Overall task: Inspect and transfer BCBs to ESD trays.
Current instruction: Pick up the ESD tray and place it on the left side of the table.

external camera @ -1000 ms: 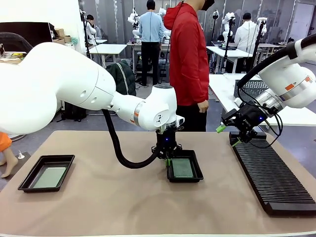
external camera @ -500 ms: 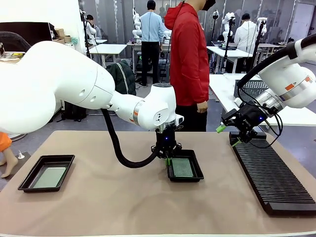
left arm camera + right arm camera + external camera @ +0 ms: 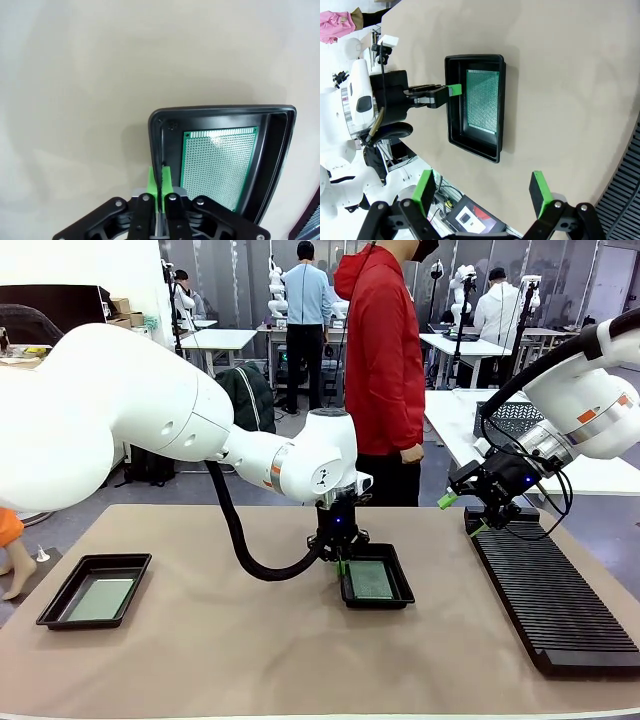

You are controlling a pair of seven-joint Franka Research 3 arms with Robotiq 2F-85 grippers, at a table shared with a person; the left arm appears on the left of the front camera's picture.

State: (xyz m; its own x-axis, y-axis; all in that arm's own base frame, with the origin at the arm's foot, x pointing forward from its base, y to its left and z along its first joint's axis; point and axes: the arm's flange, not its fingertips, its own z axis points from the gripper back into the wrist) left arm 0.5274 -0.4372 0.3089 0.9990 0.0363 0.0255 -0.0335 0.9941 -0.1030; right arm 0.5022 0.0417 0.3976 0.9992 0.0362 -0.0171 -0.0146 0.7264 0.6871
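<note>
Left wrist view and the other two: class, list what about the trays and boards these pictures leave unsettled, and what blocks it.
- Left wrist view: the left gripper covers the near part of the centre tray's rim.
- Front view: the far-left tray's board is too small to inspect.
- Right wrist view: the picture's edge cuts off the slotted rack.

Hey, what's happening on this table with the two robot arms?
The left gripper has its fingers pinched shut on the rim of the ESD tray in the middle, which holds a green circuit board. The right gripper hovers open above the long black slotted rack, holding nothing. A second tray with another board sits at the table's left. A person in red stands at the far side.
</note>
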